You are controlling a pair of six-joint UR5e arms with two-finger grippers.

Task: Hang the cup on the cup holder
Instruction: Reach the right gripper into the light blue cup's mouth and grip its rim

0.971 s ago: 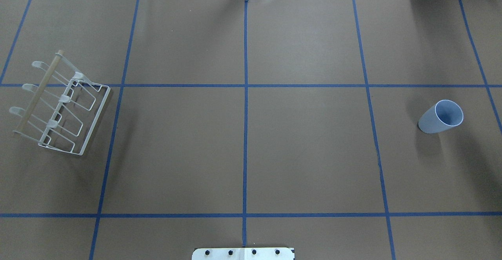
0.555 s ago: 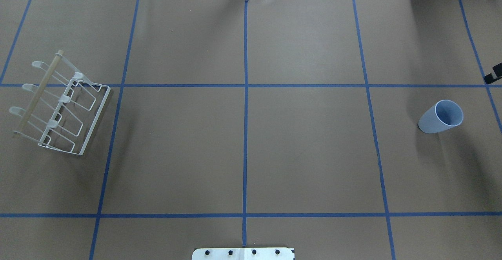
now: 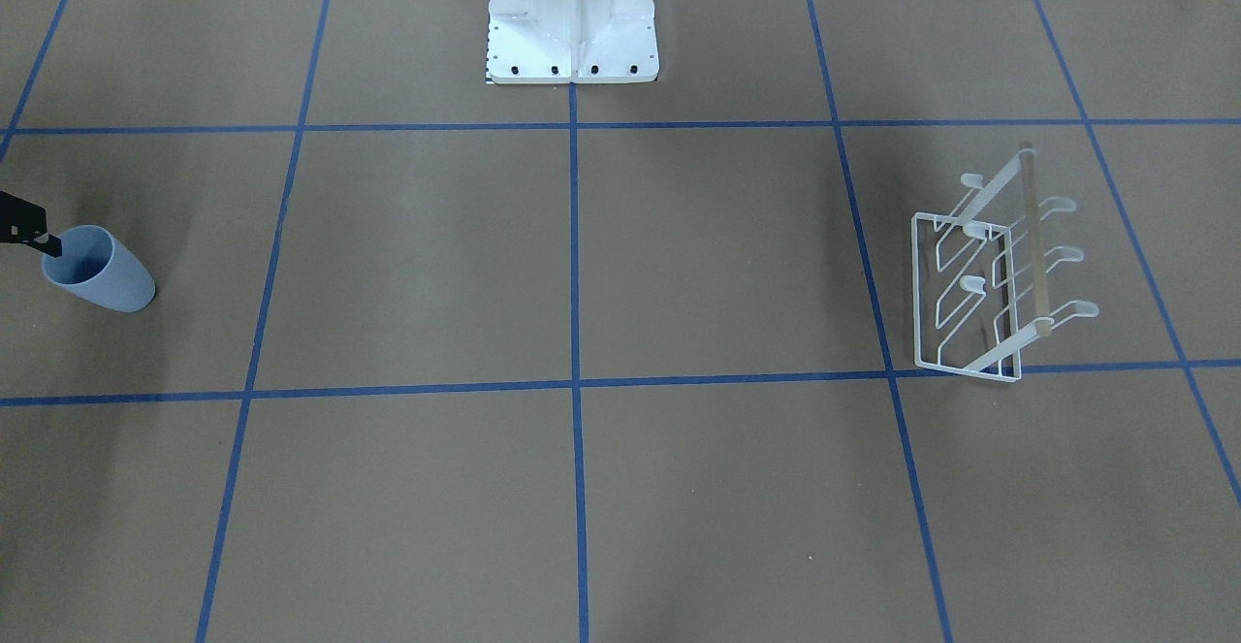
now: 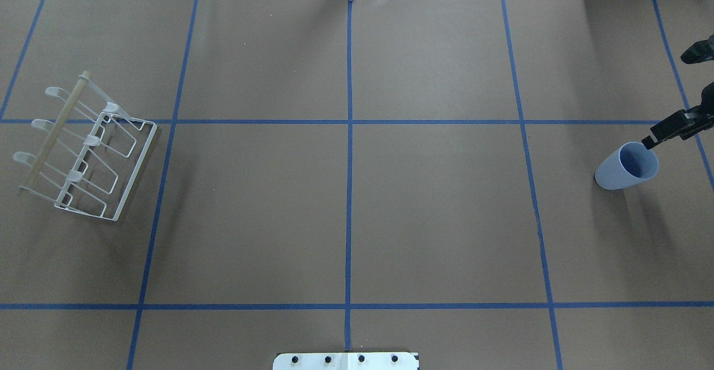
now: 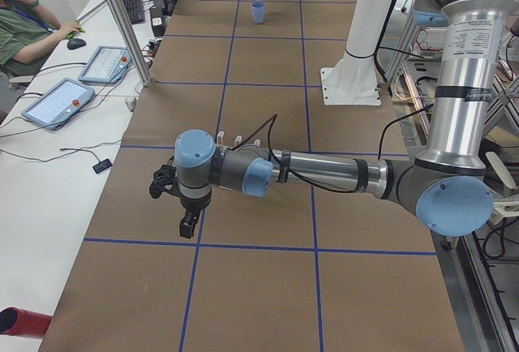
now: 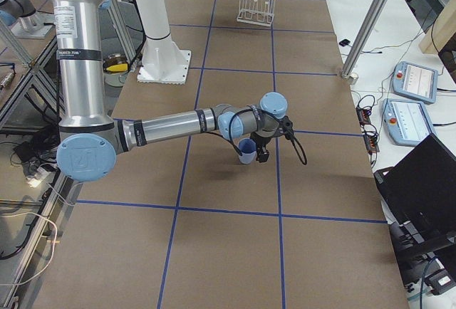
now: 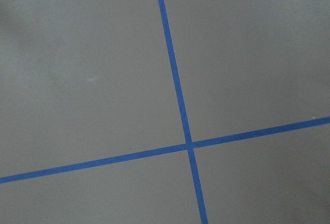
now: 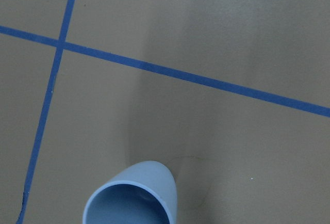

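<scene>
The pale blue cup (image 4: pixel 627 166) stands upright at the table's right side, also in the front-facing view (image 3: pixel 97 273) and at the bottom of the right wrist view (image 8: pixel 134 195). My right gripper (image 4: pixel 664 100) hangs open just beyond the cup. One finger (image 4: pixel 669 128) has its tip at the cup's far rim, as the front-facing view (image 3: pixel 27 224) also shows. The white wire cup holder (image 4: pixel 83 147) with its wooden dowel stands at the far left with nothing on its prongs. My left gripper (image 5: pixel 185 221) hovers near the cup holder; I cannot tell whether it is open or shut.
The white robot pedestal (image 3: pixel 572 22) stands at the middle of the robot's edge of the table. Blue tape lines divide the brown table cover (image 4: pixel 346 208). A seated operator (image 5: pixel 28 23) and tablets (image 5: pixel 61 100) are beside the table.
My right gripper has come in from the right edge and moved toward the cup, so that one finger now reaches its rim. The cup and the cup holder have not moved.
</scene>
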